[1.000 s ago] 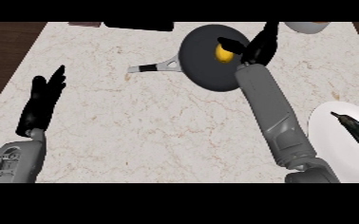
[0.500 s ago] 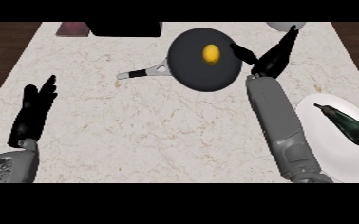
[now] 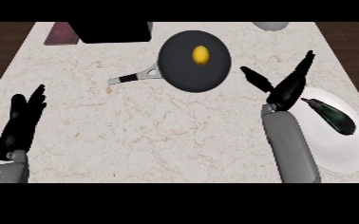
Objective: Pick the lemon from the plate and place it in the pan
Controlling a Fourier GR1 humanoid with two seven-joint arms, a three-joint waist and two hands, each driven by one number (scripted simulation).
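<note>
A yellow lemon (image 3: 201,54) lies inside the black pan (image 3: 184,73) at the counter's upper middle; the pan's grey handle points down-left. My right hand (image 3: 286,88) is open, fingers straight and thumb spread, to the right of the pan and apart from it. Just right of that hand sits the white plate (image 3: 335,149), with a dark eggplant (image 3: 331,115) on it. My left hand (image 3: 21,121) rests open at the left edge, fingers up.
A black appliance (image 3: 116,31) and a dark red block (image 3: 61,33) stand at the back left. A grey bowl (image 3: 270,25) sits at the back right. Dark wood shows past the counter's left and right ends.
My right hand has let go of the lemon, which now lies in the pan. The hand has drawn back down and to the right, toward the plate. The view has shifted.
</note>
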